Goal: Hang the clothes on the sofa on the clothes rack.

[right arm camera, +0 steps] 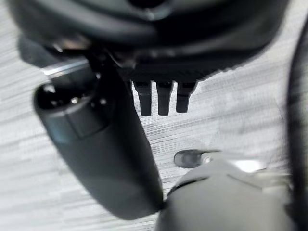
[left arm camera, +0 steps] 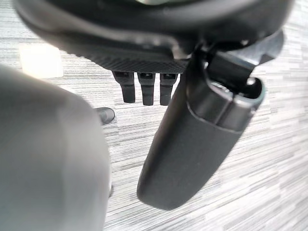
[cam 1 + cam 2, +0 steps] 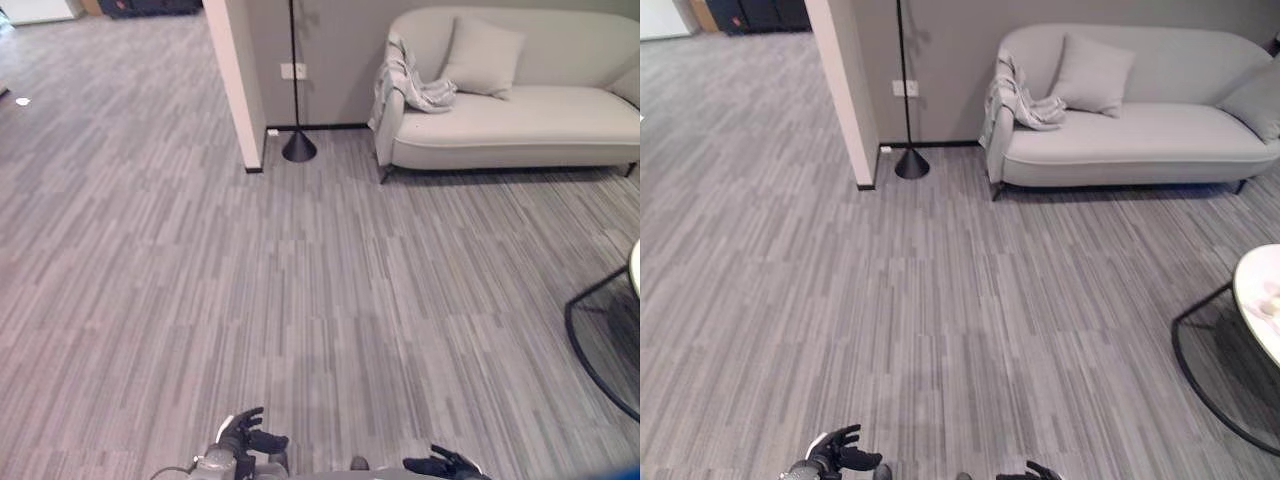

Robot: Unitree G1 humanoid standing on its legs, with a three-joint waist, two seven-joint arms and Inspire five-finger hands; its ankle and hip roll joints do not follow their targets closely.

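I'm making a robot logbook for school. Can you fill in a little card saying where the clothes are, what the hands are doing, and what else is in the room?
clothes: grey garment draped over the sofa's arm
sofa: pale, against the far wall, with a cushion
left hand: low, fingers relaxed, holding nothing
right hand: low, holding nothing
distance: open carpet between robot and sofa
other: floor lamp, round table

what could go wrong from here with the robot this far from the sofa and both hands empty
1. The floor lamp stands beside the sofa arm where the garment hangs; a reaching arm might knock it.
2. The garment is draped over the armrest, partly on the seat beside a cushion; a loose grab could drop it.
3. The round table and its dark frame sit to the right; drifting that way risks a bump.
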